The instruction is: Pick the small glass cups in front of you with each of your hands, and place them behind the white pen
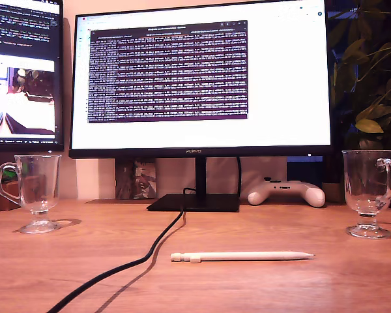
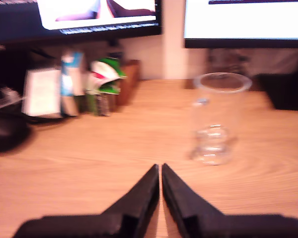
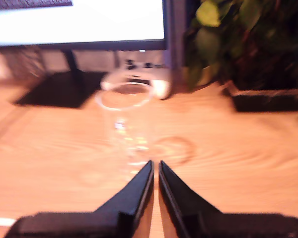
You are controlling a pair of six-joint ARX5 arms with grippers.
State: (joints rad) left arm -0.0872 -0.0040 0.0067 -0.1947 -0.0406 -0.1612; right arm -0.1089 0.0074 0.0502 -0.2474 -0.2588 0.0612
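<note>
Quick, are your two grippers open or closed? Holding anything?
My first gripper: closed, empty, a glass cup ahead of it.
My second gripper: closed, empty, the other glass cup just ahead.

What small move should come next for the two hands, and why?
Probably open both hands first. My first hand and my second hand are shut and hold nothing, while each wrist view shows a glass cup standing just ahead, untouched. Both cups are still far to either side of the white pen.

glass cups (image 1: 34, 189) (image 1: 368, 190) upright, white pen (image 1: 242, 256) lying between
</note>
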